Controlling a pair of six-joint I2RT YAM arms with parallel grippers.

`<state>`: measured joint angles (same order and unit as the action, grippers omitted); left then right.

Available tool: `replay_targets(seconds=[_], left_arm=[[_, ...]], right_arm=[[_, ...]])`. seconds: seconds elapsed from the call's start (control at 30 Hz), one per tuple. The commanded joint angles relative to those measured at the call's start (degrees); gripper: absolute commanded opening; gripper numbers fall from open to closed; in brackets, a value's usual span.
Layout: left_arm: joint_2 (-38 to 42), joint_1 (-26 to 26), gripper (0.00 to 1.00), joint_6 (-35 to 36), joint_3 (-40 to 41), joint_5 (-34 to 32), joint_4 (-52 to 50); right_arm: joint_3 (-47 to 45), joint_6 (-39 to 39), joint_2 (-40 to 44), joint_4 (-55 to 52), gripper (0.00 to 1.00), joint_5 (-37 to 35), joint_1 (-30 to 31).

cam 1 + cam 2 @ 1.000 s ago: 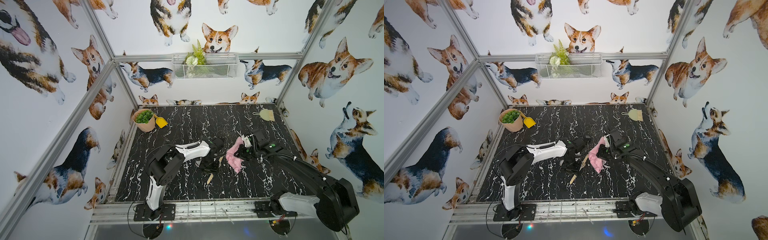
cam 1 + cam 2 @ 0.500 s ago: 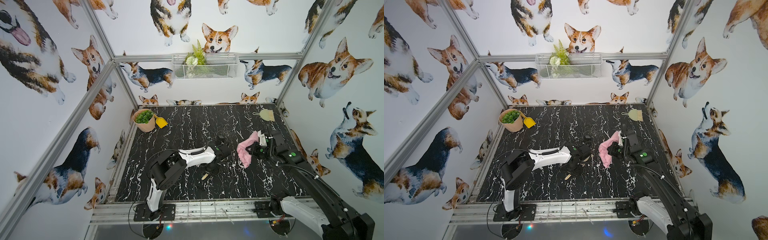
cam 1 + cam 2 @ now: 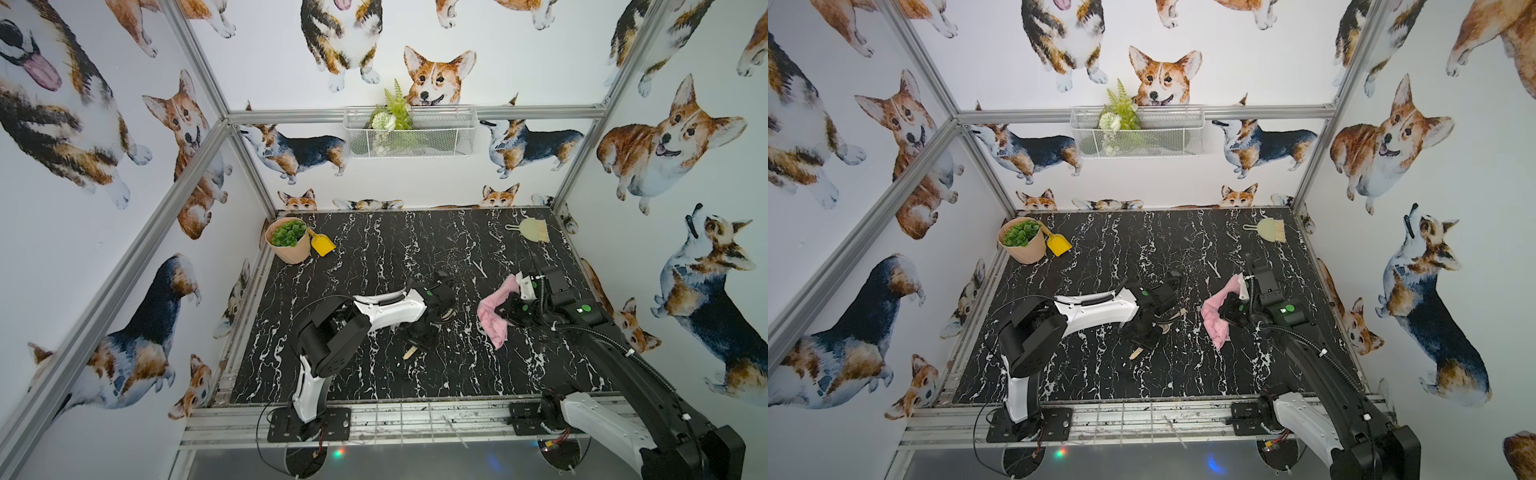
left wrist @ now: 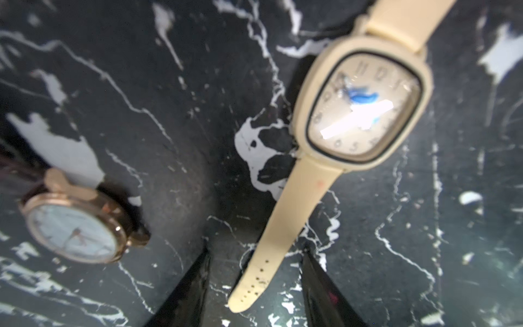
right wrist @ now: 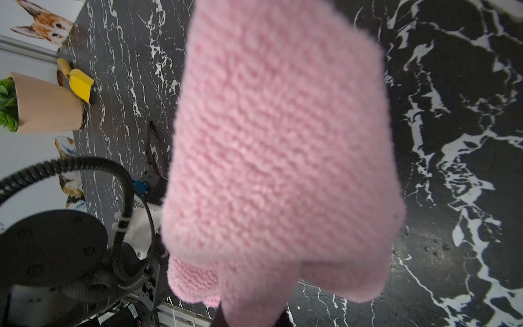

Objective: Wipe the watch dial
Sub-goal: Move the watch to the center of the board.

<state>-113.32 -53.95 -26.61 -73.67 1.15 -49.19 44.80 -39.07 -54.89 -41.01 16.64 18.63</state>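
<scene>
Holding pink cloth (image 5: 283,155) clamped in right jaws, near cream watch (image 4: 300,192), ready to wipe; cream watch lies on table (image 4: 113,85), smeared dial (image 4: 365,107) up, left jaws parted astride its strap, probably to steady it.

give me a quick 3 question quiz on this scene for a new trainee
1. True or false: no gripper holds the pink cloth.
2. Which dial carries the blue smear? A) cream watch B) rose-gold watch C) both
3. In the left wrist view, what lies between the open fingers of the left gripper?

Key
1. False: the right gripper is shut on it.
2. A; the rose-gold watch's dial shows no blue.
3. The cream watch's strap, with a gap on each side.
</scene>
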Motion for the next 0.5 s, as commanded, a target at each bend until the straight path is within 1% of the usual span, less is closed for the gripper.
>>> replay_targets(seconds=[0.0,0.07,0.2,0.33,0.47], left_arm=[[-3.5,3.39,0.53,1.11,6.37,-19.1,8.32],[-3.23,4.64,0.53,1.54,5.59,-18.39,8.31],[-4.44,6.2,0.51,2.22,2.94,-17.31,7.84],[-4.74,6.93,0.5,2.96,2.13,-11.11,10.19],[-2.62,6.93,0.49,1.86,2.41,-6.11,10.58]], right_arm=[[1.28,1.94,-1.91,1.19,0.01,1.63,0.97],[2.42,2.69,-3.99,1.46,0.01,1.34,2.51],[6.09,5.09,-10.58,2.03,0.01,0.3,7.98],[11.21,8.9,-19.23,2.24,0.01,0.07,12.19],[16.77,12.37,-27.73,0.89,0.01,-0.74,13.89]])
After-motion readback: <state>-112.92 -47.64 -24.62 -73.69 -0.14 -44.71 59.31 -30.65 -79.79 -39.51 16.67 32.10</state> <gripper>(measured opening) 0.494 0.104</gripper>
